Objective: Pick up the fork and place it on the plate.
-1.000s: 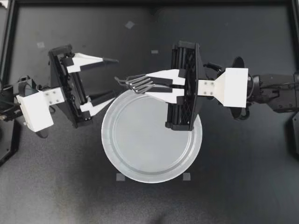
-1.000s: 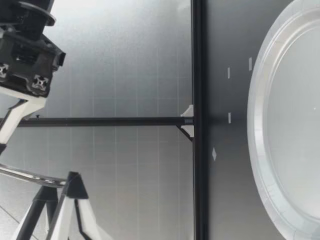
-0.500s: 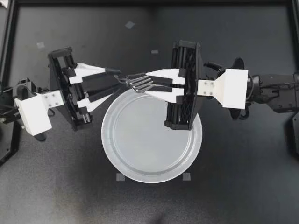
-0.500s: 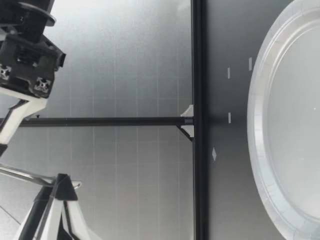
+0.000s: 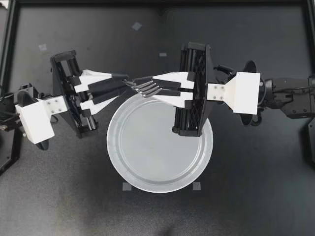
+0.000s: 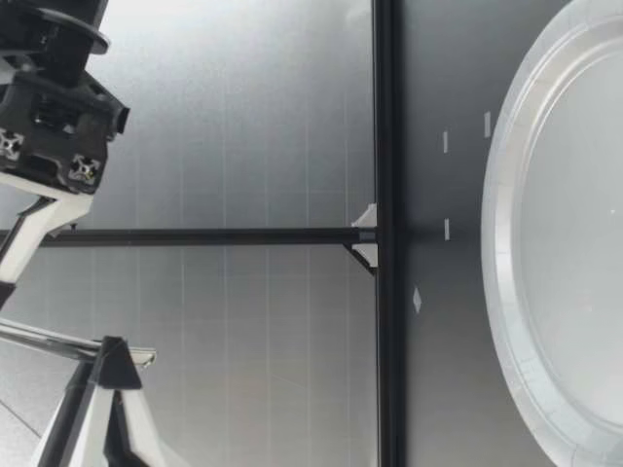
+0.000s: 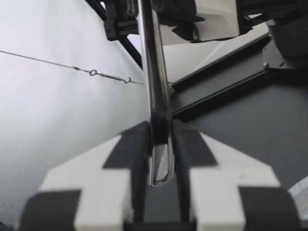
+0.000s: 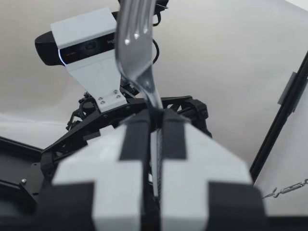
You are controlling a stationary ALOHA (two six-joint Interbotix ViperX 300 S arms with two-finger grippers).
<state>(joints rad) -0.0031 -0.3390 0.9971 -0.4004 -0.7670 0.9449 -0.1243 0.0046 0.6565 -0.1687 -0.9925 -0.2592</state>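
We are clamping the fork [image 5: 145,88] between our left end effector [image 5: 123,84] and our right end effector [image 5: 156,87], above the plate's [image 5: 112,147] rim.

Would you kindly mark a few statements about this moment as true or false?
1. My left tool and my right tool both grip the fork. True.
2. The fork lies flat on the plate. False: it is held in the air, over the plate's far rim.
3. Small grey markers lie on the table beside the plate's near rim. True.
4. My right tool is open and holds nothing. False: it is shut on the fork, whose tines stick out ahead of it.
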